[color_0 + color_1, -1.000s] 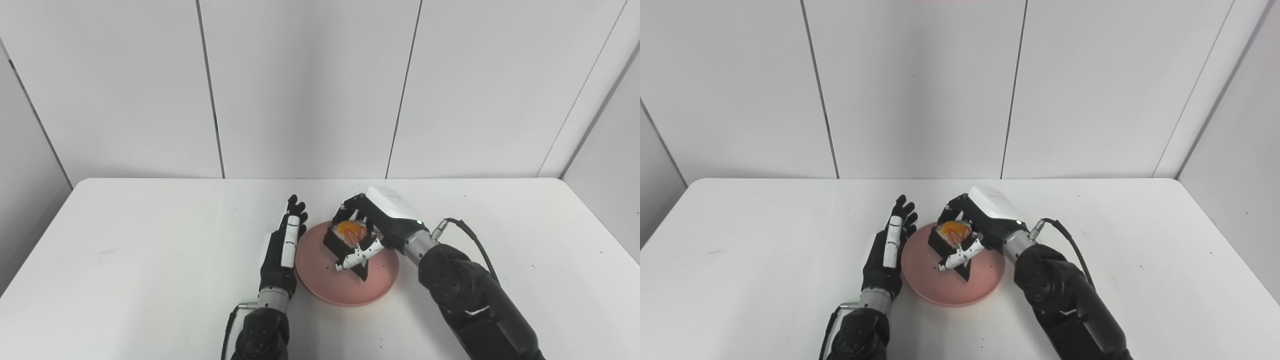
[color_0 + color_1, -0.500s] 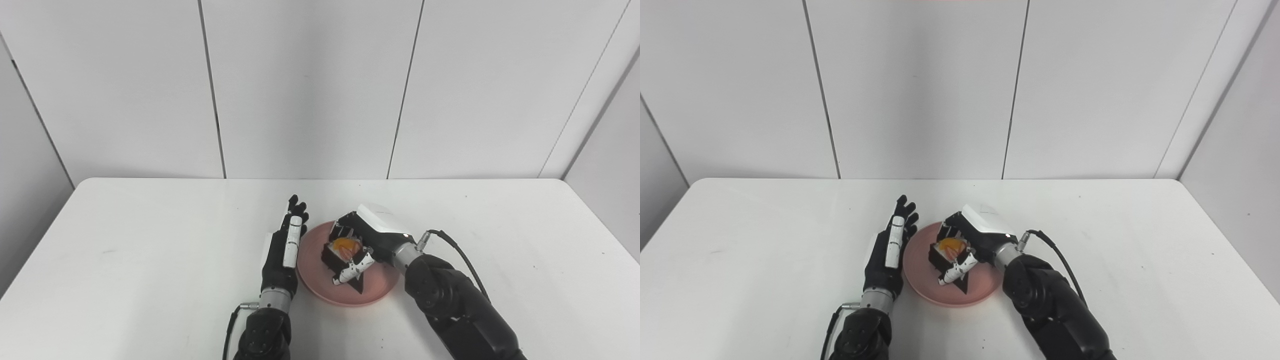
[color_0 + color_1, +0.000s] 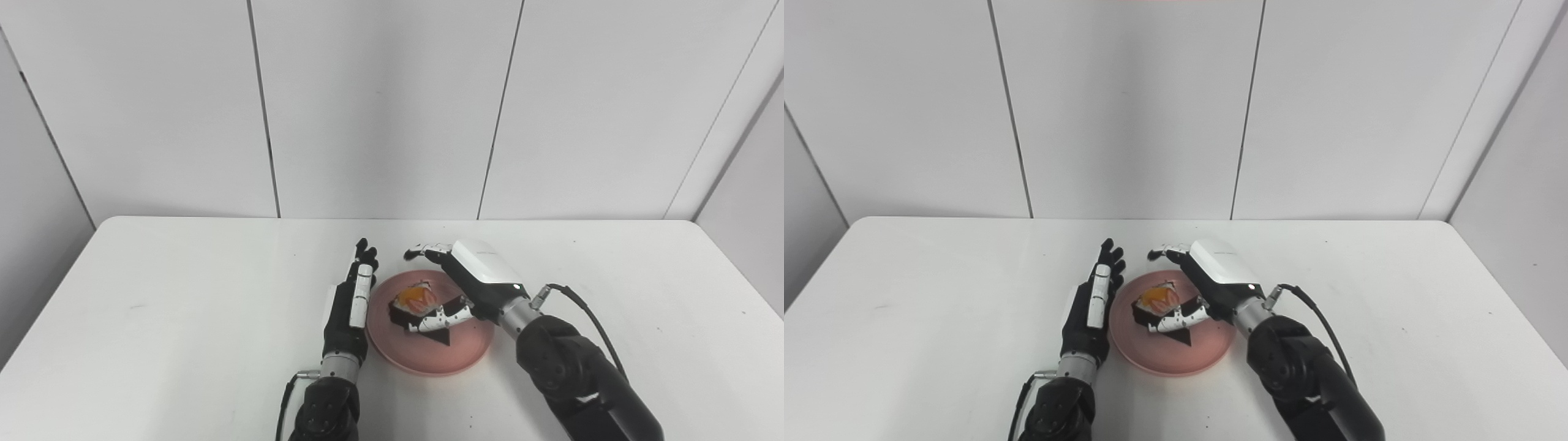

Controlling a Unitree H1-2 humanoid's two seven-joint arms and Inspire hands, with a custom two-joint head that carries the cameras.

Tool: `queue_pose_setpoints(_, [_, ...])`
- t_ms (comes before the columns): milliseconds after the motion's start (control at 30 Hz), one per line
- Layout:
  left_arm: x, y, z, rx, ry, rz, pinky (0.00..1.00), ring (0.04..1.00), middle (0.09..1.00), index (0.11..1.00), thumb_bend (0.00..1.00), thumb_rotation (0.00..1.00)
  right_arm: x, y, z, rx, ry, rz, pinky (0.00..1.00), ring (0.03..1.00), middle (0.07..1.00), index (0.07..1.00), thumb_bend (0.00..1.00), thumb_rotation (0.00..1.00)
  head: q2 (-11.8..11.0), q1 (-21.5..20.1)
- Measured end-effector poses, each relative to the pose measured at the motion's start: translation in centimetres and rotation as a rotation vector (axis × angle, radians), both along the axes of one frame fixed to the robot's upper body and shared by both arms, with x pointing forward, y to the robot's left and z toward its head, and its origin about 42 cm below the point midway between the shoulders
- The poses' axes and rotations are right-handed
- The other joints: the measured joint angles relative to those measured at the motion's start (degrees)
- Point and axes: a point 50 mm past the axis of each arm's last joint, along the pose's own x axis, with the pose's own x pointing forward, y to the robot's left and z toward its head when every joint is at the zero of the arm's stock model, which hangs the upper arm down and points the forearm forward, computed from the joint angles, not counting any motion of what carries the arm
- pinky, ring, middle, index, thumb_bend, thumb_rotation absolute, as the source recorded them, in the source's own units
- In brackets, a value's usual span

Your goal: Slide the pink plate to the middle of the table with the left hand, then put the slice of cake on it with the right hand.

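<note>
The pink plate (image 3: 429, 355) lies near the middle of the white table. On it rests the slice of cake (image 3: 413, 304), dark brown with an orange and red fruit top. My right hand (image 3: 468, 282) hovers over the plate's far right part with its fingers spread; the thumb lies along the cake's near side and the other fingers reach past the plate's far rim. Whether the thumb touches the cake is unclear. My left hand (image 3: 350, 300) stands flat and open, edge-on at the plate's left rim, holding nothing.
The white table (image 3: 153, 318) stretches to both sides of the plate, and white wall panels (image 3: 380, 104) close it off behind. A black cable (image 3: 582, 306) loops from my right wrist over the table.
My right hand has opened its fingers and let go of the cake, which now rests on the plate. The left hand has stayed at the plate's left rim. The camera has shifted slightly.
</note>
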Motion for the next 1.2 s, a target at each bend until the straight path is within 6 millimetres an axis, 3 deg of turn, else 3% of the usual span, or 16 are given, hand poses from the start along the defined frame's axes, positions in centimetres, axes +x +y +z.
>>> queue_pose_setpoints(233, [0.0,0.0,0.0,-0.006,0.001,0.0,0.99,0.981,0.988,0.981,0.63,1.0,-1.4,-1.0,-1.0,0.04,0.06,0.008,0.92,1.0,0.999,0.958,0.75,0.73,0.09,0.0])
queue_pose_setpoints(400, [0.0,0.3,0.1,-0.028,0.005,0.0,1.0,0.985,0.99,0.982,0.62,1.0,-1.7,-2.8,-2.4,0.173,0.033,-0.057,0.96,0.995,1.0,0.998,0.76,0.87,0.0,-0.7])
queue_pose_setpoints(533, [0.1,0.5,0.0,-0.051,0.012,0.005,0.98,0.978,0.983,0.972,0.63,0.99,-1.6,-3.5,-4.3,0.378,-0.009,-0.141,1.0,1.0,1.0,1.0,0.73,0.94,0.0,-1.14])
queue_pose_setpoints(600, [0.1,0.5,0.0,-0.052,0.012,0.007,0.99,0.975,0.978,0.966,0.62,1.0,-1.9,-3.2,-5.7,0.484,0.014,-0.162,1.0,1.0,1.0,1.0,0.69,0.96,-0.09,-1.67])
queue_pose_setpoints(667, [0.1,0.5,0.0,-0.053,0.01,0.007,0.99,0.976,0.98,0.97,0.62,1.0,-2.1,-2.9,-6.7,0.621,0.048,-0.181,1.0,1.0,1.0,1.0,0.64,0.86,-0.09,-2.02])
queue_pose_setpoints(767, [0.1,0.5,0.0,-0.051,0.01,0.007,0.98,0.972,0.977,0.97,0.61,1.0,-2.0,-2.9,-7.8,0.879,0.09,-0.18,1.0,1.0,1.0,1.0,0.7,0.81,-0.09,-2.11])
queue_pose_setpoints(867, [0.1,0.5,0.0,-0.048,0.007,0.005,0.98,0.972,0.978,0.973,0.61,1.0,-1.8,-3.1,-8.3,1.029,0.07,-0.171,1.0,1.0,1.0,1.0,0.74,0.8,-0.18,-2.63])
queue_pose_setpoints(1200, [0.0,0.7,0.0,-0.031,0.001,0.001,0.98,0.963,0.968,0.962,0.63,1.0,-1.2,-4.0,-9.0,1.159,0.056,-0.236,1.0,1.0,1.0,1.0,0.77,0.86,-0.09,-3.16])
